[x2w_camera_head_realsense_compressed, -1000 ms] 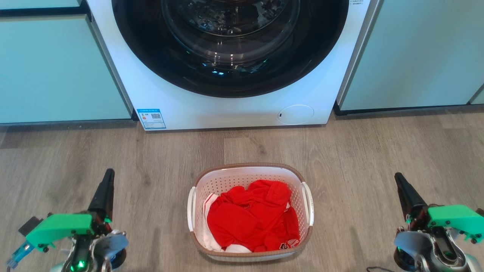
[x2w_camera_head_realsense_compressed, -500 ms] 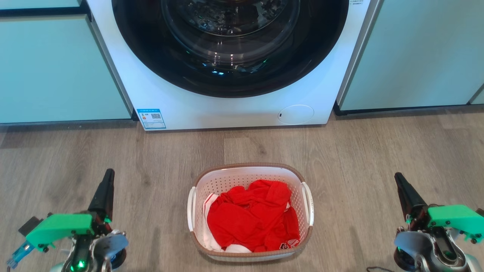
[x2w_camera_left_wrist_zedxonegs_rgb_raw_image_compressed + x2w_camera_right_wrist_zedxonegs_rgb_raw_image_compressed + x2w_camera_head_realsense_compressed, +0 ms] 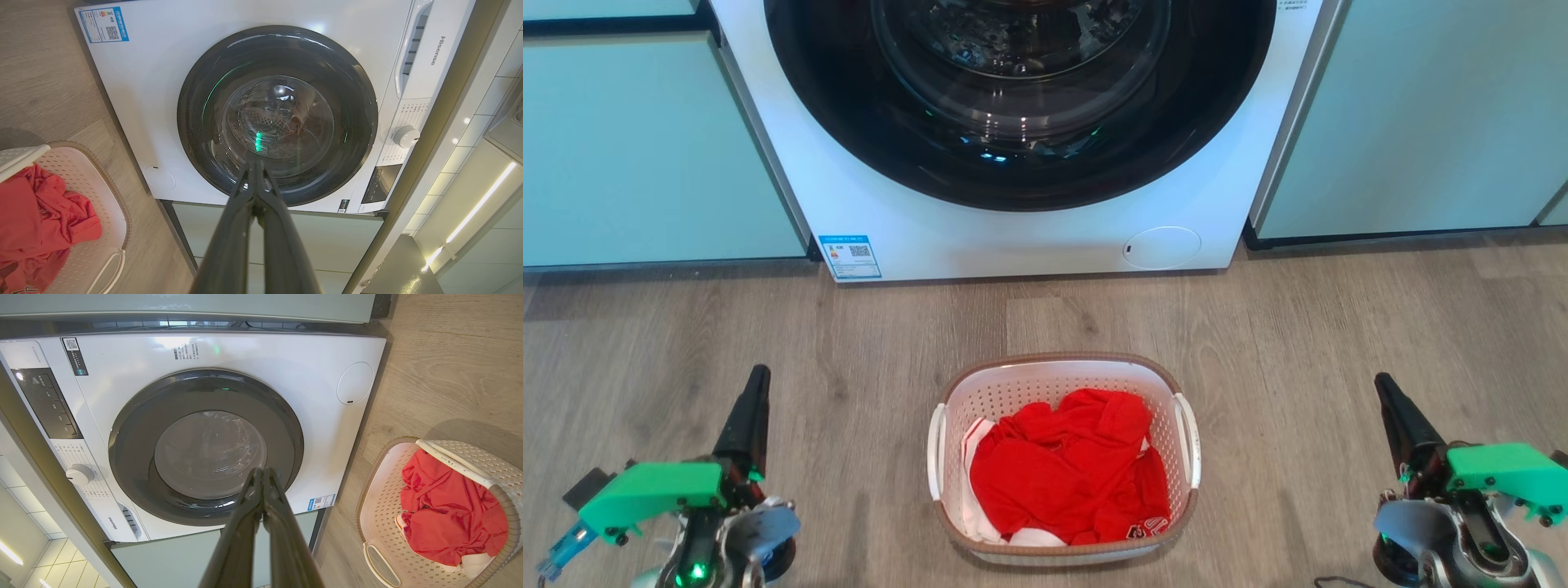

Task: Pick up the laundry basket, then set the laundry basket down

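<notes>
Laundry basket (image 3: 1045, 385), one, holds red clothes (image 3: 1066, 478), one washer (image 3: 1013, 237) at twelve o'clock. Left gripper (image 3: 757, 382) at eight, right gripper (image 3: 1385, 388) at four: both closed, empty.

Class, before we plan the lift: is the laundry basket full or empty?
Partly full: crumpled red clothing lies inside the laundry basket, with its perforated far wall bare above the pile.

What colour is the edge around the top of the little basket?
Brown, with a woven look, around the laundry basket. It shows best in the head view.
</notes>
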You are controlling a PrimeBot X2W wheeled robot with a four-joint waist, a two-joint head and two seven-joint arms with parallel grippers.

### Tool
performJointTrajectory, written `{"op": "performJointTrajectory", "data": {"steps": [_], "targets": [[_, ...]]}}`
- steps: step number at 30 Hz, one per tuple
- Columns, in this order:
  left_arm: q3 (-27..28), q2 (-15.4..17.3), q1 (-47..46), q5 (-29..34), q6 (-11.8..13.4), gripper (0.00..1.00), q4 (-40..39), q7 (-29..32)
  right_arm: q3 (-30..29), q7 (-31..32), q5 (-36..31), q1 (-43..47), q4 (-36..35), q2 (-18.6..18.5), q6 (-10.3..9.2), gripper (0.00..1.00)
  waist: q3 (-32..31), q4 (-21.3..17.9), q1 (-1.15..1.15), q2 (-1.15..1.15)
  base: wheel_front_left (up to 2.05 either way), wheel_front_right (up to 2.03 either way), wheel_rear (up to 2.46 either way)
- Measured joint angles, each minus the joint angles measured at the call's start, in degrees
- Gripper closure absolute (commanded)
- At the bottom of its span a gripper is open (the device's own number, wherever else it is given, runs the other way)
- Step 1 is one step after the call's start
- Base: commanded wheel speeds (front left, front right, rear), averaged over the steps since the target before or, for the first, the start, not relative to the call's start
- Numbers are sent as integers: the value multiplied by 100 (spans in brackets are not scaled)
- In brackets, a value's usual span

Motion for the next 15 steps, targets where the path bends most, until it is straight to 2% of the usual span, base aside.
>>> {"op": "performJointTrajectory", "data": {"steps": [15], "targets": [[1,0,0,0,0,100,0,0,-1,0,0,0,1,0,0,100,0,0,0,0,0,0,0]]}}
